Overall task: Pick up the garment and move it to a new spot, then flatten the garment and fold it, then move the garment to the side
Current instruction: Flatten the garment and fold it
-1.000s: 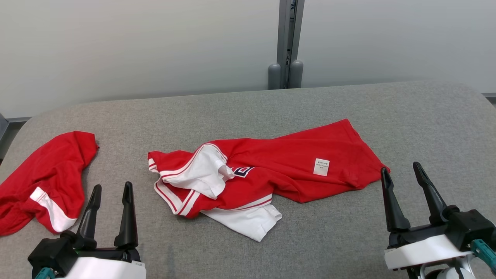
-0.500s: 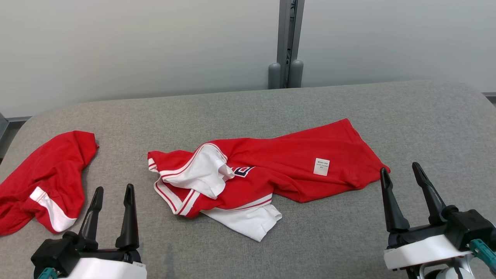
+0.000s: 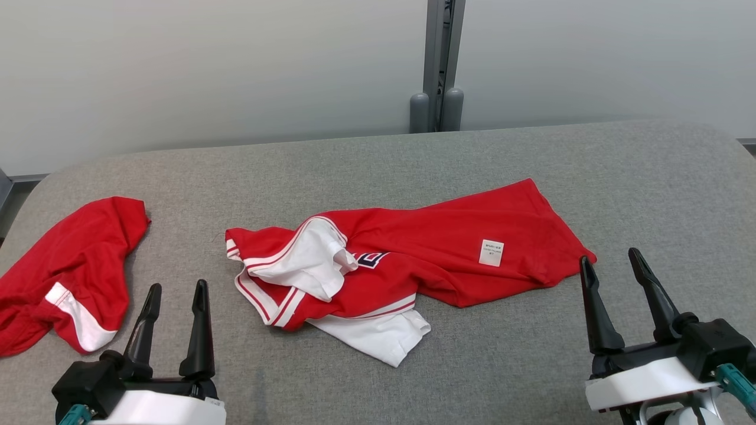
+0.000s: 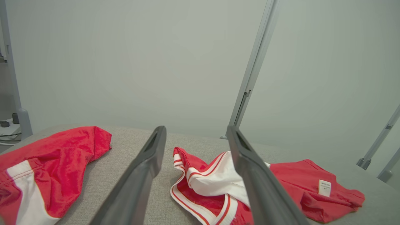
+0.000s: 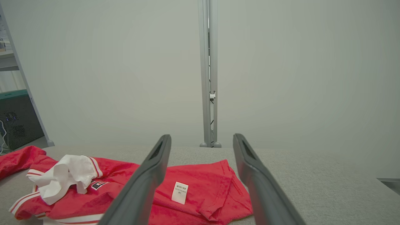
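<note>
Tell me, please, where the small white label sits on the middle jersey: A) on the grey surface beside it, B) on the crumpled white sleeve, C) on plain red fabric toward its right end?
C: the label lies flat on the plain red fabric of the jersey, toward its right end.

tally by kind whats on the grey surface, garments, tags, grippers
garments: 2, the red-and-white jersey in the middle and the red garment at the left
care label: 1, white care label on the jersey
grippers: 2, left gripper and right gripper, both open and holding nothing
total: 5
</note>
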### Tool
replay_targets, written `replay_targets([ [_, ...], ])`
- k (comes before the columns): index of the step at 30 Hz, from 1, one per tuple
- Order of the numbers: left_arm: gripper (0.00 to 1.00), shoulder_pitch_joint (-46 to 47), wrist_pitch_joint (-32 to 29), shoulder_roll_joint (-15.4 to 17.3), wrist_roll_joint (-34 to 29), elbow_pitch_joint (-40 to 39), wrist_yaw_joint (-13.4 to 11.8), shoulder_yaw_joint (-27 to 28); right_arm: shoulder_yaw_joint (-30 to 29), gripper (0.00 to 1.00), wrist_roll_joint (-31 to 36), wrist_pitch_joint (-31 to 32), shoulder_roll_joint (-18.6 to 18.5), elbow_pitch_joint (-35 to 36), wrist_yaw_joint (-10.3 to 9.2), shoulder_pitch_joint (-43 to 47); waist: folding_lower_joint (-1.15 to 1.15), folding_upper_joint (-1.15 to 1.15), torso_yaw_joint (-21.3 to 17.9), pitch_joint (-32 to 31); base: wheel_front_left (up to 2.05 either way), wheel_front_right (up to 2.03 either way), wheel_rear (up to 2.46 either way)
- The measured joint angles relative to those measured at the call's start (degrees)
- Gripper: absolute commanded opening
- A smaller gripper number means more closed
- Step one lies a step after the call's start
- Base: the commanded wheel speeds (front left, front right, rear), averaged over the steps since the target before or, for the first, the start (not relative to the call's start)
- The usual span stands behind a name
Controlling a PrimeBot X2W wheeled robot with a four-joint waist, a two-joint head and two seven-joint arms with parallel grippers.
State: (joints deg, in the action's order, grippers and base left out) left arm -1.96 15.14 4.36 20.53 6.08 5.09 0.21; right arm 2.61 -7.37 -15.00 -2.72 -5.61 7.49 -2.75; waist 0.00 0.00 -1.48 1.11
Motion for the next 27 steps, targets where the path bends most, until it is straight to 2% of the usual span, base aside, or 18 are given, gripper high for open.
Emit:
replay_targets([
  [19, 1.0, 1.0, 0.0, -0.5, -0.3, 1.3, 1.0, 0.3, -0.4, 1.0, 0.1, 0.0, 0.0, -1.8, 0.0, -0.3, 0.0, 0.0, 0.4, 0.4, 0.0, 0.0, 0.0],
  [25, 1.0, 1.4, 0.0, -0.7, -0.3, 1.5, 1.3, -0.1, -0.1, 1.0, 0.0, 0.0, 0.0, -5.8, 0.0, -2.0, 0.0, 0.0, 0.6, 1.2, 0.0, 0.0, 0.0],
  [27, 1.0, 1.9, 0.0, -0.8, -0.3, 1.6, 1.4, -0.4, 0.6, 1.0, -0.2, 0.0, 0.0, -9.7, 0.0, -3.8, 0.0, 0.0, 1.0, 1.7, 0.0, 0.0, 0.0],
])
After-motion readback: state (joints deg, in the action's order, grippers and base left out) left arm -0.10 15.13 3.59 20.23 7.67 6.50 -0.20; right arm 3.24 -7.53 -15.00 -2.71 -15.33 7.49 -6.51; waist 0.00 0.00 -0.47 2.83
